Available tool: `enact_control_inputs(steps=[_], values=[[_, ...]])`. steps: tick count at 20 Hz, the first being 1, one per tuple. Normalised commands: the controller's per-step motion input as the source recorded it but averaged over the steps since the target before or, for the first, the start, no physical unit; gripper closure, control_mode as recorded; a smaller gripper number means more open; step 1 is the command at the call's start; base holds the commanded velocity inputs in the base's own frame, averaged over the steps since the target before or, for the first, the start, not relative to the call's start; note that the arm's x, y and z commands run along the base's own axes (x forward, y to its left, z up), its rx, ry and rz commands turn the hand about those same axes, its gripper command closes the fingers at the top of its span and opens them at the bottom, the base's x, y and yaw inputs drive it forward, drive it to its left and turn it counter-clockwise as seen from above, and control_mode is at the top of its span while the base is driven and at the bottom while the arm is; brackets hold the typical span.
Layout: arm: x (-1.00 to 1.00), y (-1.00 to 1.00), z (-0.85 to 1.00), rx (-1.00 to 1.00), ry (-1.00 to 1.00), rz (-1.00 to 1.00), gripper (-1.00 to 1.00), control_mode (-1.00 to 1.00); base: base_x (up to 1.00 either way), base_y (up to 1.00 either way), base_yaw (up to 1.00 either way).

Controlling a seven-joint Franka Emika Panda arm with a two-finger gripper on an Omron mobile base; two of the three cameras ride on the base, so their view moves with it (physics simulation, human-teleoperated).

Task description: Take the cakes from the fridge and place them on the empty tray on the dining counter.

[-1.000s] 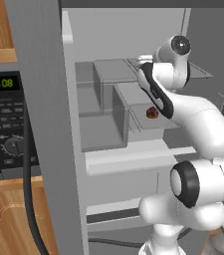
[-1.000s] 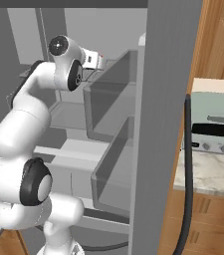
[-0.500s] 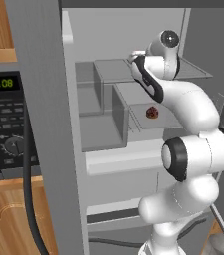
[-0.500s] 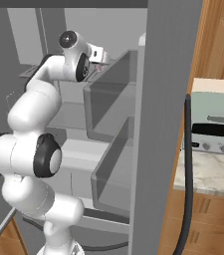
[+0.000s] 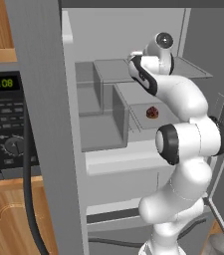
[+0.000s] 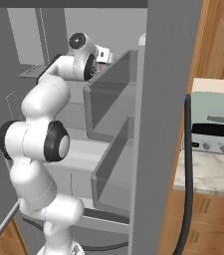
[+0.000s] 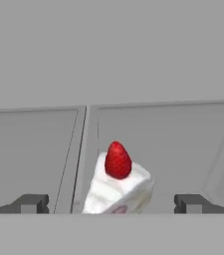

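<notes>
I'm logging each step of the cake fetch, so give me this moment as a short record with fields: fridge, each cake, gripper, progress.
fridge: open, the arm reaching onto its grey inner shelves
white cake slice: red berry on top, on a shelf, right ahead of the hand
dark round cake: on a lower shelf beside the arm
gripper: open, fingertips either side of the slice, not closed on it
progress: no cake picked up yet
</notes>
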Motion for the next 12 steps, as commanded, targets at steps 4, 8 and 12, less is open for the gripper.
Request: enact_control_inputs(steps=[4, 8, 12], values=[[0.41, -0.14, -0.11, 0.00, 0.00, 0.00, -1.00, -1.00, 0.00, 0.00, 0.00], [0.26, -0.16, -0.19, 0.00, 0.00, 0.00, -1.00, -1.00, 0.00, 0.00, 0.00], [0.13, -0.08, -0.28, 0.00, 0.01, 0.00, -1.00, -1.00, 0.00, 0.00, 0.00]])
